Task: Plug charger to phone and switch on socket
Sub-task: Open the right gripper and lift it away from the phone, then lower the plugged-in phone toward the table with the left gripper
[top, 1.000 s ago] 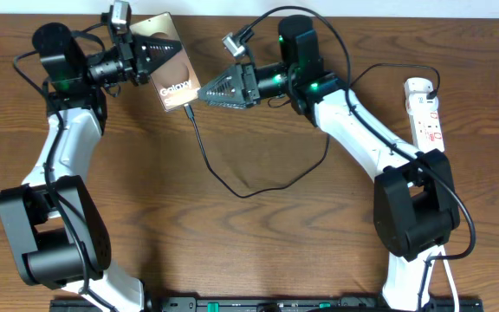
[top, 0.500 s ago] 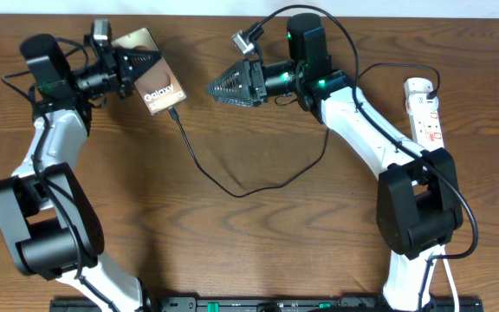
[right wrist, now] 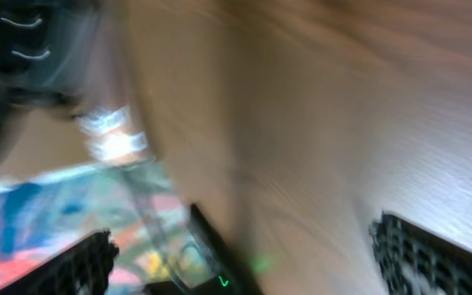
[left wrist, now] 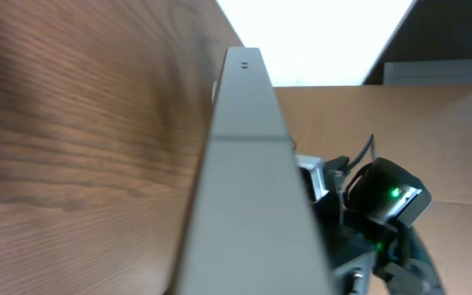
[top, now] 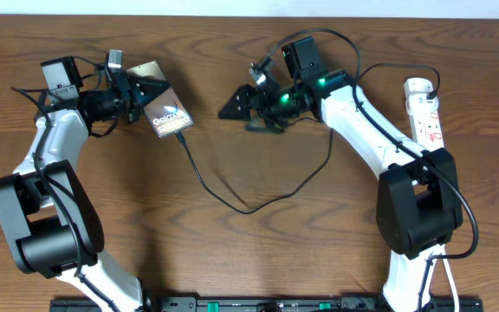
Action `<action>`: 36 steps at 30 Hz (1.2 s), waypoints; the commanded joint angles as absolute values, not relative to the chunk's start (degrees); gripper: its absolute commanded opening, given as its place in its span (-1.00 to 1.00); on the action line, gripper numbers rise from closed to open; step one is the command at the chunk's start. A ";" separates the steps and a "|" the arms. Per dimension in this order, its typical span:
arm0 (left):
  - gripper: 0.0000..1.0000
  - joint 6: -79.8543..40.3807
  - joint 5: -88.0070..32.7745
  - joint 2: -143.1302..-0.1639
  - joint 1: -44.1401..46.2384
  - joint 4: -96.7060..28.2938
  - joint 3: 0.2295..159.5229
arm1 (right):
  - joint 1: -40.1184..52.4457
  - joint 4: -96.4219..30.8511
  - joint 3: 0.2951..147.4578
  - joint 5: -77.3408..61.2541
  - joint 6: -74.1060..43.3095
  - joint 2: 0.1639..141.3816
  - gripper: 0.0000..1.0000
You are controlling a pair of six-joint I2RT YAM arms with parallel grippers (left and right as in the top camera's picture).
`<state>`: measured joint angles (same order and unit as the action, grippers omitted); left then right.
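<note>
Phone (top: 170, 114) pinched edge-on in left claw (top: 145, 94), charger cable (top: 232, 198) trailing from its far end, right claw (top: 232, 106) spread, empty

White lettering on the face of the slim dark rectangular phone (top: 165, 111), which is gripped in my left claw (top: 139, 92). In the overhead view it reads "Galaxy", and any characters after that are too small to make out. The white elongated plastic power strip (top: 426, 111) on my right side carries small red marks, not legible as characters. My left wrist view shows only the phone's edge, with nothing readable. My right wrist view is motion-blurred, with nothing readable.
</note>
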<state>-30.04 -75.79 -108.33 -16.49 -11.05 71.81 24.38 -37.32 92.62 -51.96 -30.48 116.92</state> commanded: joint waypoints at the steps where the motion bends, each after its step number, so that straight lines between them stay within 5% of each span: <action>1: -0.86 -23.94 -73.78 -107.83 -16.53 -13.58 72.51 | 23.99 -45.52 96.64 -35.33 -25.67 117.23 0.99; 9: -0.86 -17.21 -64.36 -107.83 -16.12 -24.23 72.51 | 23.99 -59.53 103.79 -20.36 -25.34 117.23 0.98; 36: -0.86 -12.23 -43.46 -108.18 -12.38 -35.68 72.31 | 25.96 -63.29 104.57 -18.11 -24.58 117.23 0.99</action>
<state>-13.23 -45.12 -108.33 -12.47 -34.98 71.81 25.45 -63.20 103.39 -19.07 -25.17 117.16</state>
